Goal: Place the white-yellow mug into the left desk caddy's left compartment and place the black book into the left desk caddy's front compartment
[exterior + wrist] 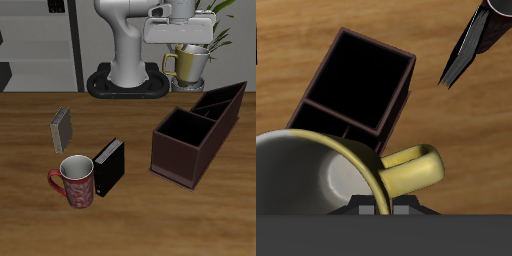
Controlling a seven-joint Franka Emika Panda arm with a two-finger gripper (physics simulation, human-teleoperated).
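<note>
Gripping the white-yellow mug [188, 63], my end effector [178, 44] hangs high above the back part of the left desk caddy [196, 131] on the counter [130, 215].

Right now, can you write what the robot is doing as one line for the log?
gripper: shut on white-yellow mug, held in the air | left desk caddy: compartments empty | black book: on table beside red mug

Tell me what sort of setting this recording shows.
Probably a simulated study or office desk: a wooden table with a desk caddy, books like the black book, mugs, and shelving behind.
</note>
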